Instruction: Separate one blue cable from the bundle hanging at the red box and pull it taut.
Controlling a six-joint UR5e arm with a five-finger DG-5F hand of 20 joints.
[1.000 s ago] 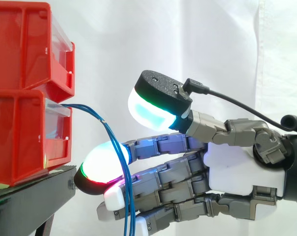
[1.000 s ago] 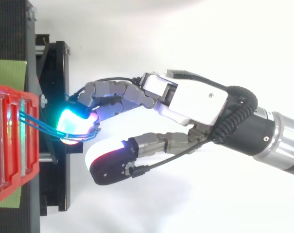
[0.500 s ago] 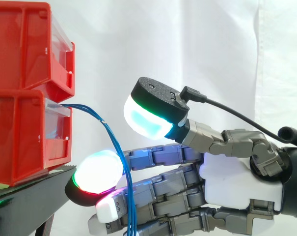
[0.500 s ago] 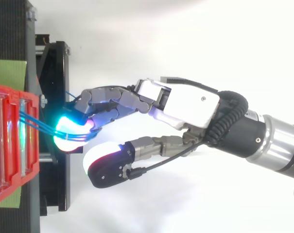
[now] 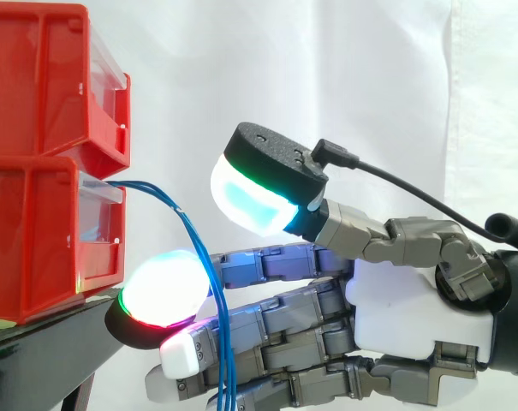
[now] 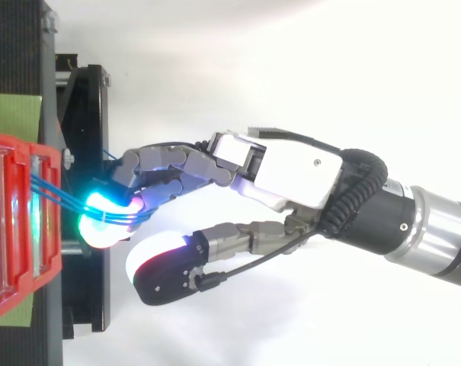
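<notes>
A bundle of thin blue cables comes out of the lower red bin, arcs over and hangs down past the frame's bottom. My hand reaches in from the right with straight fingers behind the hanging strands. One glowing fingertip lies just left of the cables, near the stand's edge. The thumb, with its white and cyan pad, is raised well above the fingers and touches nothing. From above, the blue cables run from the bin across that fingertip. No single strand is parted from the rest.
A second red bin is stacked on the lower one. Both rest on a black stand whose edge is close under my fingertips. A white curtain hangs behind. A green mat lies beside the bins.
My hand has slid a little further toward the bins, the glowing fingertip passing to the bin side of the hanging cables. The thumb moved along with it, still raised. The cables hang much as before.
</notes>
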